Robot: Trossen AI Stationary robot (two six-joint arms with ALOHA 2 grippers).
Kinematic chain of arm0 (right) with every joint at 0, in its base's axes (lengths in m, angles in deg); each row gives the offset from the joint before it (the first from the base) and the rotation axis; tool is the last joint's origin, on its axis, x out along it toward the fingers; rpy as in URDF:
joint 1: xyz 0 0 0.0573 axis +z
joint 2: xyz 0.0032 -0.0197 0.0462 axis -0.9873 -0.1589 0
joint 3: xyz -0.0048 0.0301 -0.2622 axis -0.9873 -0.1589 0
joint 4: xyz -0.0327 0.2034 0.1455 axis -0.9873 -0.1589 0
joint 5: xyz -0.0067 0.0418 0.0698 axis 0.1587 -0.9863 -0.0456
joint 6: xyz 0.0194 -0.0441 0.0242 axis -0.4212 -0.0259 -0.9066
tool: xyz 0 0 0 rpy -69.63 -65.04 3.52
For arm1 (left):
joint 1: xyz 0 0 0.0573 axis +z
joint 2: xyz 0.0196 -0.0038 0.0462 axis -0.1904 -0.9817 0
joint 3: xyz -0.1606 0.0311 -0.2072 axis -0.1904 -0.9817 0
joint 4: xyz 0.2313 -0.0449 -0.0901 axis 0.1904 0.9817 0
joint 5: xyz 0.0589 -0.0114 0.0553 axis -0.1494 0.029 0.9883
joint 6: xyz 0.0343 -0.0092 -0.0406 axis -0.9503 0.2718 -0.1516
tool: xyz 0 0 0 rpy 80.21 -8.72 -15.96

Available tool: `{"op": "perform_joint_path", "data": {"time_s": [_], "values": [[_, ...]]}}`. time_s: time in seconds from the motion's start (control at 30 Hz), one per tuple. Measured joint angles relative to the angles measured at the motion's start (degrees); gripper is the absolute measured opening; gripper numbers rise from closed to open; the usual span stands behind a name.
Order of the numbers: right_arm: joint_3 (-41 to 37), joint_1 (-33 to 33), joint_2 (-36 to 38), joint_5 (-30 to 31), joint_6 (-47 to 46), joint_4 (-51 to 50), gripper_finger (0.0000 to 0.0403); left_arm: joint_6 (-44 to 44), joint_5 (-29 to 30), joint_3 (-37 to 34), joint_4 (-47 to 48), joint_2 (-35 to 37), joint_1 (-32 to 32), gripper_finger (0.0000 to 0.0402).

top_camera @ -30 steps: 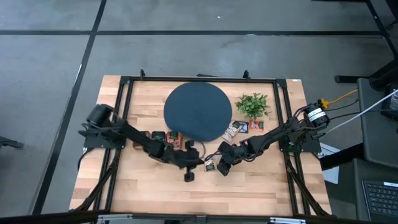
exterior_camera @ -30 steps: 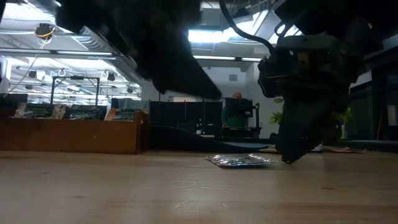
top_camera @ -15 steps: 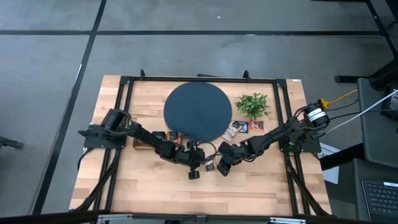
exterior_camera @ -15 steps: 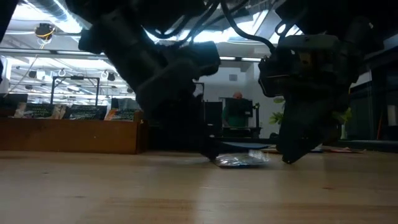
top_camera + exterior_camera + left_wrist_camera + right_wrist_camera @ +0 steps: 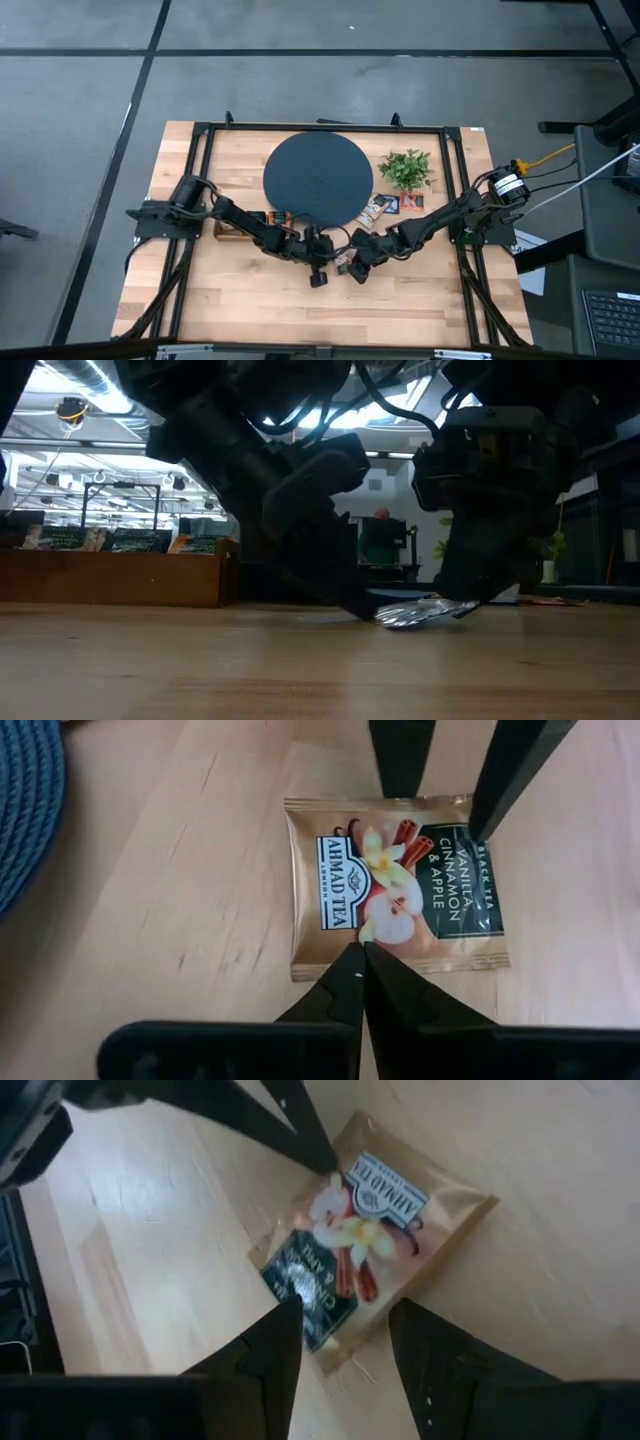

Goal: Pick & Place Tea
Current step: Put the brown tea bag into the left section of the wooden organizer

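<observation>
One tea sachet (image 5: 395, 885), gold with a dark green end, lies on the wooden table (image 5: 250, 300) in front of the round dark disc (image 5: 318, 180). My left gripper (image 5: 360, 960) is shut, its tips at the sachet's gold edge. My right gripper (image 5: 345, 1345) is open and slants down from the opposite side. Its fingers stand on either side of the sachet's dark green end (image 5: 310, 1305). In the low view the sachet (image 5: 420, 615) lies tilted, with the end at my right gripper (image 5: 470, 598) raised off the wood. My left gripper pushes with its shut fingertips (image 5: 352, 970) against the middle of the sachet's gold edge (image 5: 372, 952), slanting down from the table's left. That end of the sachet stays on the table. My right gripper: whether its open fingers (image 5: 400, 765) touch the raised green end, I cannot tell.
More sachets lie beside the disc on the left (image 5: 268, 219) and on the right (image 5: 390, 204). A small green plant (image 5: 406, 168) stands at the far right. A black frame (image 5: 200, 135) runs around the table. In the low view a wooden box (image 5: 120, 575) stands at the left.
My left gripper has come down and toward the table's right, staying shut, and has reached the sachet. The sachet has slid toward my right gripper, and its end on that side has tipped up off the table.
</observation>
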Motion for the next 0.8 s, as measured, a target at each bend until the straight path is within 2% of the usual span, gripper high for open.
{"op": "perform_joint_path", "data": {"time_s": [0.4,0.53,0.7,0.8], "values": [[0.14,-0.22,-2.36,1.01,1.34,1.83,0.0144,0.20,0.16,-0.11,-2.32,-0.15,-0.04,0.0002],[0.20,-0.24,-2.99,1.16,2.21,1.97,0.0101,0.17,0.33,-0.11,-2.33,-0.15,-0.07,0.0005],[0.07,-0.28,-2.84,1.20,4.82,2.68,0.0018,-0.21,0.30,-0.17,-2.10,0.08,-0.06,0.0006],[0.07,-0.28,-2.91,1.13,5.36,2.92,0.0011,-1.77,0.53,-0.20,-1.18,0.74,-0.26,0.0007]]}}
